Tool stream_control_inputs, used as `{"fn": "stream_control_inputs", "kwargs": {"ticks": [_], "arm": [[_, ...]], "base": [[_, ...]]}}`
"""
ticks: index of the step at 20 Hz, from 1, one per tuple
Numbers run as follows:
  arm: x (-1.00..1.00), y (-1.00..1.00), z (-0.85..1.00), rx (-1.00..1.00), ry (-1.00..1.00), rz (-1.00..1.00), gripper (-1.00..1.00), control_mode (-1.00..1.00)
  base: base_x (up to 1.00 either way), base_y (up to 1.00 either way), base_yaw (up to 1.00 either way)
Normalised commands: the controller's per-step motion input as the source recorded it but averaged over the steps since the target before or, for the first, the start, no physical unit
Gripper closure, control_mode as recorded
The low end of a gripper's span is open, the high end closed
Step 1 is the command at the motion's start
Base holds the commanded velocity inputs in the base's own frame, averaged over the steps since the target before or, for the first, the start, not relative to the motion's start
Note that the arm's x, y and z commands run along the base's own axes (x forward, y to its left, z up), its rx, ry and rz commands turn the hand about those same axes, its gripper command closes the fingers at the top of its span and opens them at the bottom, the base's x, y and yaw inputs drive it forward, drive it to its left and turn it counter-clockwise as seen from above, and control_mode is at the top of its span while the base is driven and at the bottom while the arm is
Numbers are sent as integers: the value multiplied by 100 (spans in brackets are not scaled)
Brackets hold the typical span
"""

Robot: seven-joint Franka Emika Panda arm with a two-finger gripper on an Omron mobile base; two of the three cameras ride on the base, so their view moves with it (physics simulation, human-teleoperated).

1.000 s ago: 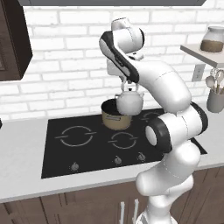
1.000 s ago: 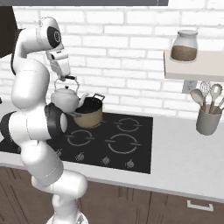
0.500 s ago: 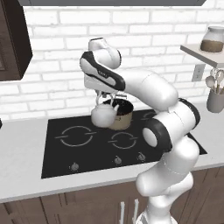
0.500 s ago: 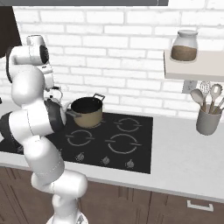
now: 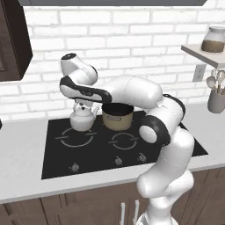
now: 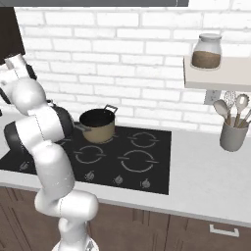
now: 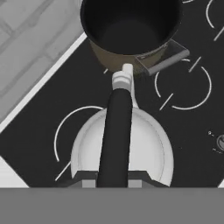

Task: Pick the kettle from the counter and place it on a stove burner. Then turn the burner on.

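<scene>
The silvery-white kettle (image 5: 82,120) hangs low over the left side of the black cooktop (image 5: 101,154). My gripper (image 5: 83,103) is shut on its thin dark handle (image 7: 116,131) from above. In the hand view the kettle's round body (image 7: 146,146) sits over the large stove burner ring (image 7: 65,127), whose arc shows to its left. That ring (image 5: 77,139) lies just in front of and under the kettle in the left base view. I cannot tell whether the kettle touches the glass. The pale counter (image 5: 22,154) surrounds the cooktop.
A tan pot (image 5: 117,116) with a black inside (image 7: 131,26) stands right beside the kettle, on the rear burner. Knobs (image 5: 117,161) line the cooktop's front edge. A utensil holder (image 6: 233,133) and a shelf with a jar (image 6: 206,51) are at the right.
The arm has swung left, carrying the kettle from beside the pot's right rim across to the left side of the cooktop and lower. The pot has not moved.
</scene>
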Motion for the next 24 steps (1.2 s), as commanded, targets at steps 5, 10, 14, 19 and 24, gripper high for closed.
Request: {"fn": "stream_control_inputs", "kwargs": {"ticks": [5,10,14,19,24], "arm": [[35,57,-30,-8,-3,-16,100,-100],[12,0,-10,2,4,0,100,-100],[38,5,-26,-3,6,-1,100,-100],[9,0,-39,-10,2,0,100,-100],[0,0,-58,-14,0,0,100,-100]], "base": [[0,0,0],[0,0,0],[0,0,0],[0,0,0],[0,0,0]]}}
